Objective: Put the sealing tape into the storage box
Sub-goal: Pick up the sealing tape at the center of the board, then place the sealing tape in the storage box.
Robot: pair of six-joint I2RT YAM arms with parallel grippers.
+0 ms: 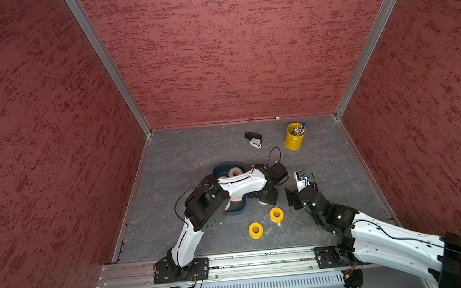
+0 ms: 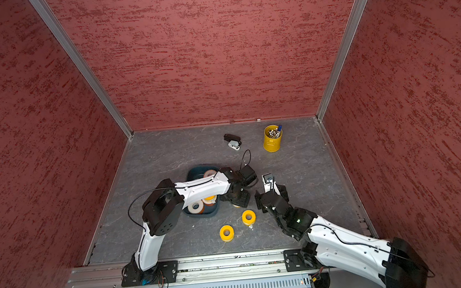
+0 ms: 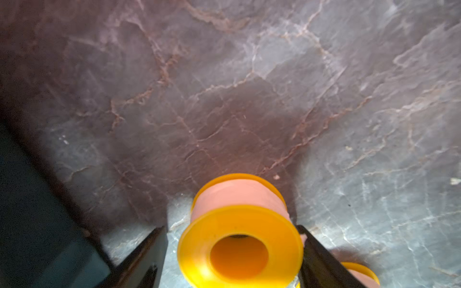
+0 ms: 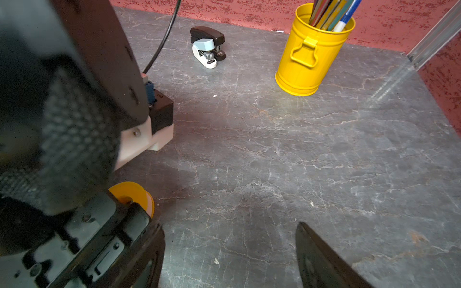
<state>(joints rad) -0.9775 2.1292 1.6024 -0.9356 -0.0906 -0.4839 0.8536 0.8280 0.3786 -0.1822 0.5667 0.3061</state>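
Worktop (image 1: pixel 184 160): grey marble. I would lift straight off it before swinging.
Box (image 2: pixel 201 214): centre of frame in both top views, partly under my left arm, with rolls already inside.
Left pincer (image 3: pixel 230 227): jaws apart, straddling a yellow roll. One finger (image 3: pixel 314 251) touches its flange and the other stands off.
Right pincer (image 4: pixel 229 224): jaws apart and empty, just right of the left one. It is best kept clear.
Roll (image 3: pixel 239 197): lower middle of the left wrist view, on the worktop just right of the box.
Grip: I should centre first so both fingers meet the flange together, or the roll may skid.
Spare rolls (image 1: pixel 276 213): two yellow ones at lower centre, near enough to avoid when lifting.
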